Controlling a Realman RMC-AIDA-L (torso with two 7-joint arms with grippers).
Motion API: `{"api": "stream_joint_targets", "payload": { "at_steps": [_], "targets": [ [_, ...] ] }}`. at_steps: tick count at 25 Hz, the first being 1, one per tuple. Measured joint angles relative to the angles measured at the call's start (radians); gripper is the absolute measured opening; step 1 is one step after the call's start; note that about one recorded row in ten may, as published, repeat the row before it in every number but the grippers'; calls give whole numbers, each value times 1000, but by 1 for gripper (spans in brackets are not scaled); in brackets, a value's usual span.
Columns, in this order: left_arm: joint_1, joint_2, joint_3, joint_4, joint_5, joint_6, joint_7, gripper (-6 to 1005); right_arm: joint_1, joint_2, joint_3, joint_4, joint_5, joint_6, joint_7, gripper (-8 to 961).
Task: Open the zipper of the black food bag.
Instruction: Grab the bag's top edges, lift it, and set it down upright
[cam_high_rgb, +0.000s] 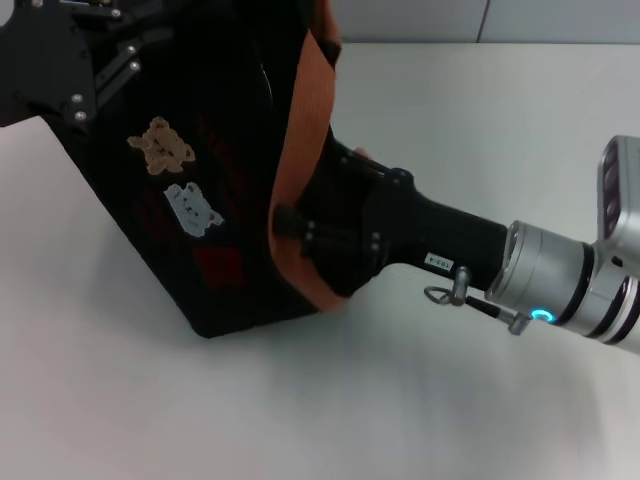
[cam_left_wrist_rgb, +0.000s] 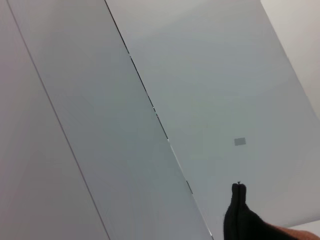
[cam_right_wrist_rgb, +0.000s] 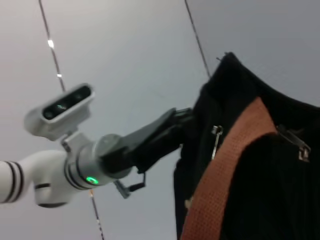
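Zipper progress cannot be judged; its track is hidden. One black food bag (cam_high_rgb: 200, 200) sits tilted on the white table (cam_high_rgb: 450, 400). Left gripper (cam_high_rgb: 60, 60) holds its far-left corner. Right gripper (cam_high_rgb: 330, 235) meets the bag's right side by one orange strap (cam_high_rgb: 305, 130); grip unclear.

The black food bag (cam_high_rgb: 200, 180) is filling the table's (cam_high_rgb: 400, 400) far-left corner, tilted. The right gripper (cam_high_rgb: 300, 225) is blocking the bag's right side, and the left gripper (cam_high_rgb: 95, 60) is crowding its far-left end. The near edge and far-right corner are lying open.
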Motion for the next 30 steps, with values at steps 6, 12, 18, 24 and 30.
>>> {"api": "stream_joint_targets", "payload": {
  "at_steps": [6,12,18,24,30],
  "targets": [
    [9,-4,20,-30,0,-2,37,107,-52,-2,0,-48,-15,-42,30,827],
    [47,-3,76,-68,3,2,85,103,-185,-8,11,-209,-3,-183,133,827],
    [72,-3,88,-92,3,17,121,101,-248,-12,53,-301,4,-232,154,827],
    [72,-5,140,-99,-2,43,130,99,-240,-11,116,-308,6,-204,119,828],
    [46,-7,177,-132,-4,70,144,98,-184,-5,136,-245,7,-157,-16,828]
  ]
}}
